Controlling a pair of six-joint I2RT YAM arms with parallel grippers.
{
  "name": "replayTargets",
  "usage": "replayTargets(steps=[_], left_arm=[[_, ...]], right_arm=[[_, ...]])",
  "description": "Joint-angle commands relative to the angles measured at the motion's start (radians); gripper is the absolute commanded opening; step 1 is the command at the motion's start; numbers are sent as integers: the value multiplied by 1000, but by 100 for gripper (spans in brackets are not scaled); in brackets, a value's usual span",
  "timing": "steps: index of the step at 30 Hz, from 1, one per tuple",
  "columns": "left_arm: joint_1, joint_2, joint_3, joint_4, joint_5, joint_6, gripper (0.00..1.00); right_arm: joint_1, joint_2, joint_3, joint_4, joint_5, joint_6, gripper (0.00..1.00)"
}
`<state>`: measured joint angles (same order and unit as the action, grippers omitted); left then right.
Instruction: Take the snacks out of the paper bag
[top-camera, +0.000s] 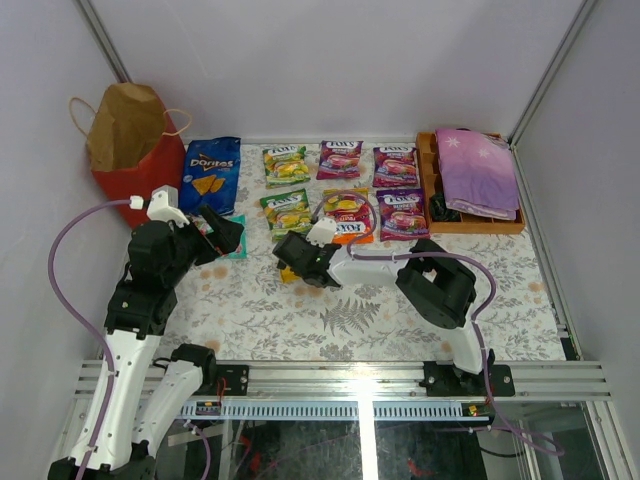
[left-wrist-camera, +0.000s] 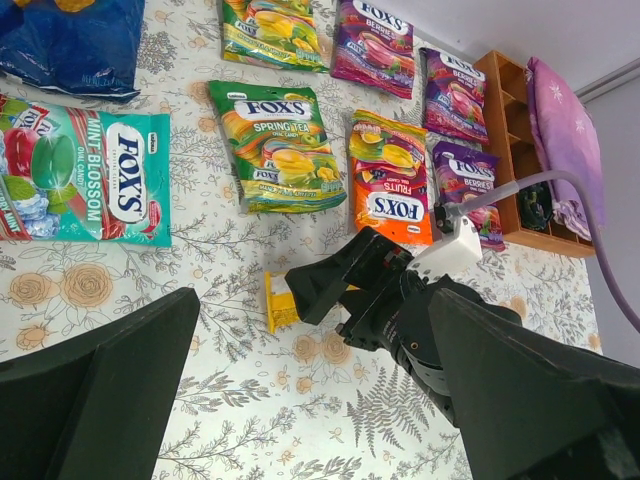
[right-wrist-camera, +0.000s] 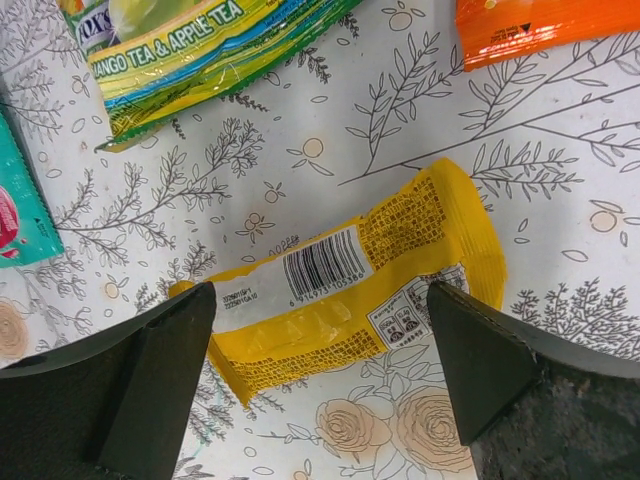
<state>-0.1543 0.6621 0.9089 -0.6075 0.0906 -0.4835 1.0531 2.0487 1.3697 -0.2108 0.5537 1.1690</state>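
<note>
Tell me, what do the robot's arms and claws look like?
The left arm and right arm mix white links with chunky black joints. The left claw and right claw are black, two-fingered, each beside a small white block feeding a thin lilac cable.

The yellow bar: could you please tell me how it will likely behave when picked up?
The yellow bar looks light, being small and flat. Glossy and wrinkled, it probably slips and dents easily. Lying flat, it should slide rather than roll.

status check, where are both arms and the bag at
Left gripper jaws open, empty. Right gripper jaws open, straddling yellow bar flat on table. Paper bag upright far left, pouches laid out. Nothing blocking the bar.
</note>
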Motion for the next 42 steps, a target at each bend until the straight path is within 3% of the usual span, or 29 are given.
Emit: replayTargets(steps=[1, 7, 17, 24, 28, 32, 35, 39, 42], left_arm=[[8, -5, 38, -9, 18, 19, 100], [9, -17, 44, -21, 15, 22, 100], [9, -27, 58, -46, 10, 37, 100], [9, -9, 54, -53, 38, 72, 100], [8, -2, 7, -8, 78, 116, 100], [9, -7, 18, -20, 6, 145, 100], [9, -56, 11, -10, -14, 143, 100], [8, -130, -24, 18, -29, 144, 100], [9, -145, -47, 46, -50, 155, 100]], right_arm=[[22, 12, -30, 42, 14, 146, 94], [79, 27, -45, 96, 43, 262, 93], [96, 3, -66, 124, 112, 313, 92], [99, -163, -71, 106, 229, 143, 99], [99, -329, -96, 121, 272, -68, 100], [97, -532, -240, 263, 214, -373, 99], [98, -716, -383, 262, 151, -522, 99], [97, -1079, -664, 220, 106, -567, 99], [99, -1381, -808, 77, 113, -533, 99]])
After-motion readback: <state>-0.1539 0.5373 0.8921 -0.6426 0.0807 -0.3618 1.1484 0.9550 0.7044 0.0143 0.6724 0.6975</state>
